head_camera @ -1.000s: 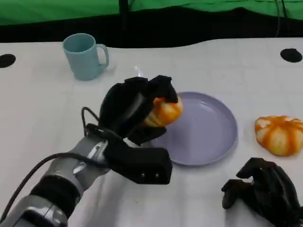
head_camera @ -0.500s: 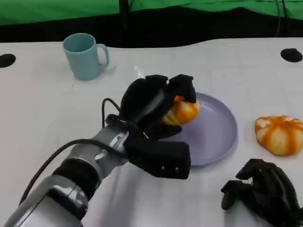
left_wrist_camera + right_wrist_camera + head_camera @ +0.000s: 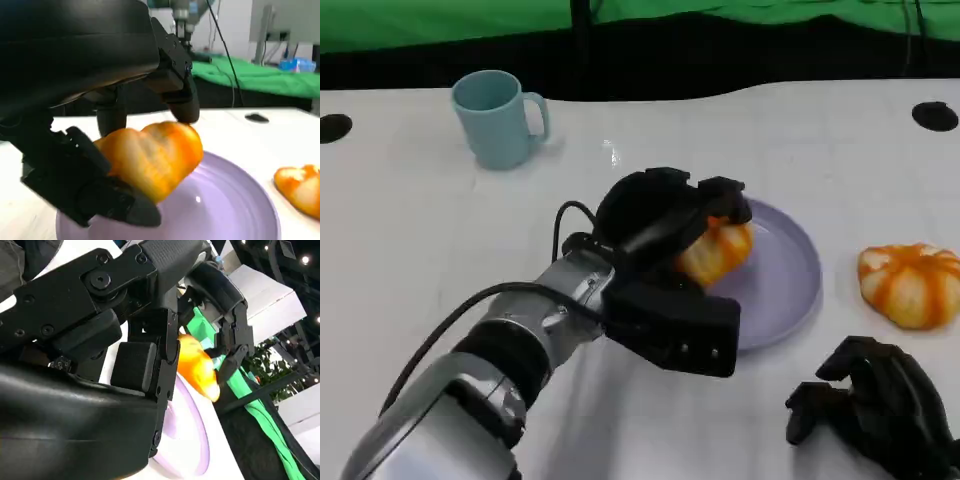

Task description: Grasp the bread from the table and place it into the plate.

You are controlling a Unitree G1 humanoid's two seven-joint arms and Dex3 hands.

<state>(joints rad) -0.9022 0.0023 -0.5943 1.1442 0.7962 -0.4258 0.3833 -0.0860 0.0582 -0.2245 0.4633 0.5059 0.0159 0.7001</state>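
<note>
Head view shows the left hand (image 3: 665, 215) clamped on the bread (image 3: 718, 250), held just above the plate (image 3: 785, 275) near its left rim. Released early or tilted, it could roll onto the counter (image 3: 410, 240).

The robot's left arm is a silver metal forearm with a dark ribbed band around it, and a thin black cable arcs along it toward the wrist. At that wrist sits a boxy black block with small round screws, leading into the left hand (image 3: 655, 215), a glossy black rounded shell with thick, jointed black fingers. The right hand (image 3: 880, 405), at the near right, is the same matte black, bulky and many-fingered; seen from its wrist, its black plates carry round screw heads.
</note>
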